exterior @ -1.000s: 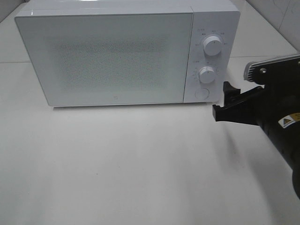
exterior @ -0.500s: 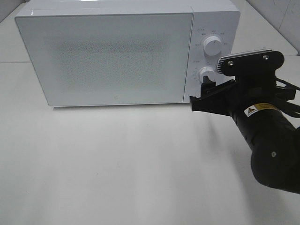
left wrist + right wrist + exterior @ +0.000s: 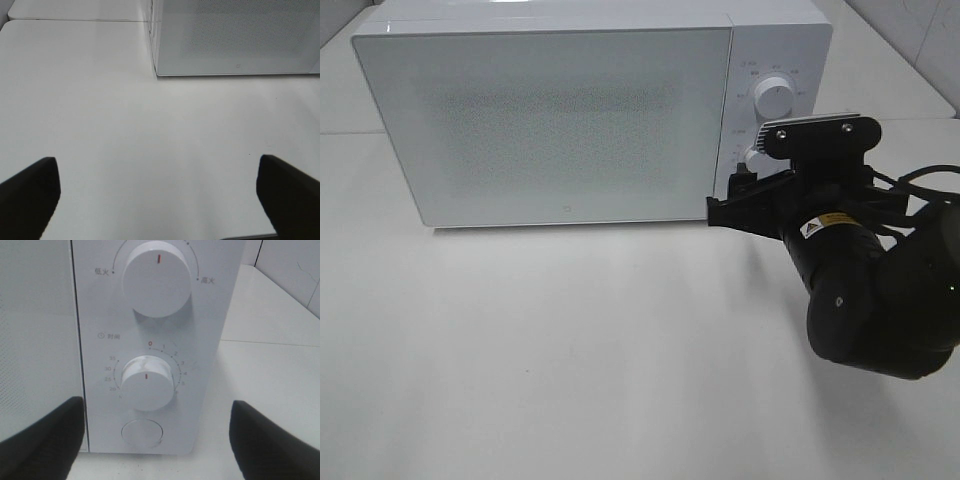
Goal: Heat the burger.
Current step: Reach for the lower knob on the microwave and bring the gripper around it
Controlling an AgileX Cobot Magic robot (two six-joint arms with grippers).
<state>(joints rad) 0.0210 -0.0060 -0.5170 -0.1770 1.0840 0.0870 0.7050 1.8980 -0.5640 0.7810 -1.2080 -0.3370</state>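
Two grippers, both with jaws apart: the left gripper [image 3: 157, 200] hangs over the table [image 3: 150, 125], the right gripper [image 3: 728, 197] faces the microwave's [image 3: 560, 120] timer knob [image 3: 147, 385], where a low grasp could press the button [image 3: 142, 434]; no burger shows.

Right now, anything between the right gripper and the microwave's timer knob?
Nothing visible: the open right gripper faces the timer knob across a bare gap. The microwave door is shut; no burger shows in any view.
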